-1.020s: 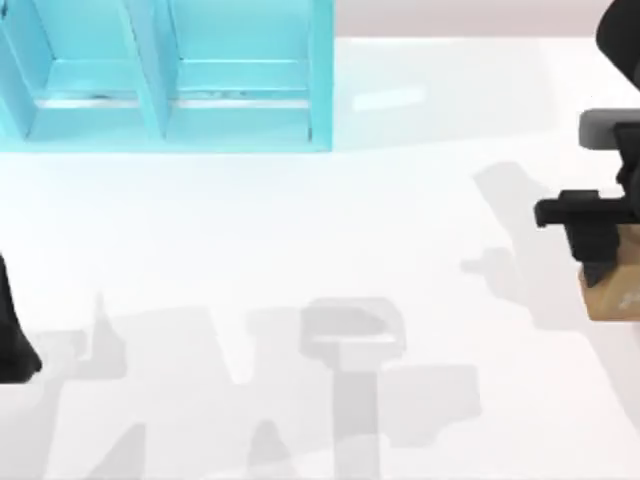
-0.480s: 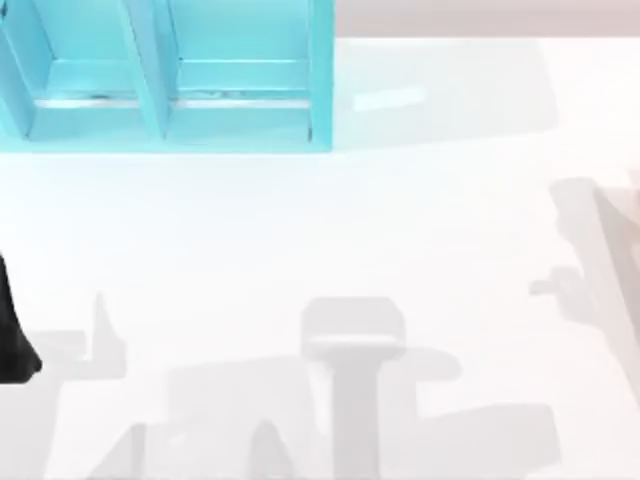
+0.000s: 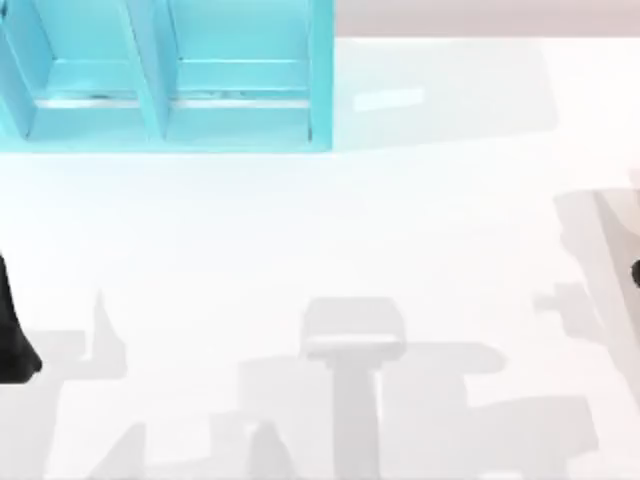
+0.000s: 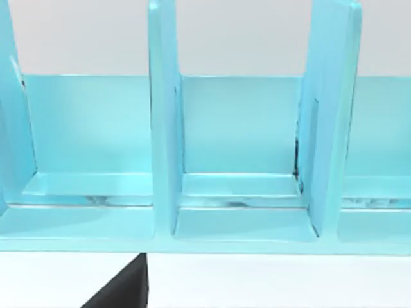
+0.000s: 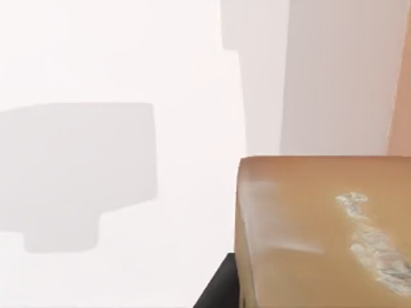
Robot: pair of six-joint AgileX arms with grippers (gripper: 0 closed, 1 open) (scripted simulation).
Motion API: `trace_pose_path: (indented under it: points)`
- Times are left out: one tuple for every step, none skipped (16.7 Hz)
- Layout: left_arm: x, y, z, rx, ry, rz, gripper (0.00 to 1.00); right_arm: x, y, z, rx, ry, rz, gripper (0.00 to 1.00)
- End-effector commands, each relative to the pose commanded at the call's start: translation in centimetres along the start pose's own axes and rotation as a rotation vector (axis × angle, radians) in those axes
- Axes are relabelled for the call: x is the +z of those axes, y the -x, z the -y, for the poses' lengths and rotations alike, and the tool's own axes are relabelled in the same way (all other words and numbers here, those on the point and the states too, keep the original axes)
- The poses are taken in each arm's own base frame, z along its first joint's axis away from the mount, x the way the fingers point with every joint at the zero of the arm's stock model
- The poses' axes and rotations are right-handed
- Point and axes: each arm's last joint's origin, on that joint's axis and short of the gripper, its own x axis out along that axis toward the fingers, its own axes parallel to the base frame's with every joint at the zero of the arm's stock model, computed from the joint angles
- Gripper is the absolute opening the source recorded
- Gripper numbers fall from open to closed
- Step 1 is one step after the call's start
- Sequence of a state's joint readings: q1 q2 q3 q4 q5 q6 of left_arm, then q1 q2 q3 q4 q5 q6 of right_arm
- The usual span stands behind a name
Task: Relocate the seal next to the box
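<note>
Close by the right wrist sits one seal [image 5: 321,234]; whether either pincer is spread I cannot tell.

I see a tall turquoise box with upright dividers and open compartments [image 3: 170,80] standing at the far left of the white tabletop [image 3: 330,230]. In front of that box and to its right, the table lies bare and open to passage.

Overhead camera looking down on white table [image 3: 300,220], left wrist camera close to box [image 4: 237,160], shared with overhead
</note>
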State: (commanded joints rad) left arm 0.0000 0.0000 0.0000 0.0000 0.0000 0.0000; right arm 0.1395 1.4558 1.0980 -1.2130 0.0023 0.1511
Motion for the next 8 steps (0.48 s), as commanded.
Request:
trace_pose_path:
  points:
    - [0.0,0.0,0.0,0.000,0.000,0.000,1.00,-0.1,-0.9,0.0,0.000,0.001,-0.001,0.00]
    - [0.0,0.0,0.0,0.000,0.000,0.000,1.00,-0.1,-1.6,0.0,0.000,0.003,-0.001,0.00]
    - [0.0,0.0,0.0,0.000,0.000,0.000,1.00,-0.2,-2.1,0.0,0.000,0.003,0.000,0.00]
    - [0.0,0.0,0.0,0.000,0.000,0.000,1.00,-0.2,-2.3,0.0,0.001,0.003,0.000,0.00]
    - [0.0,0.0,0.0,0.000,0.000,0.000,1.00,-0.2,-2.4,0.0,0.001,0.003,0.000,0.00]
    - [0.0,0.0,0.0,0.000,0.000,0.000,1.00,-0.2,-2.4,0.0,0.001,0.003,0.000,0.00]
    - [0.0,0.0,0.0,0.000,0.000,0.000,1.00,-0.2,-2.4,0.0,0.001,0.003,0.000,0.00]
    - [0.0,0.0,0.0,0.000,0.000,0.000,1.00,-0.2,-2.4,0.0,0.001,0.003,0.000,0.00]
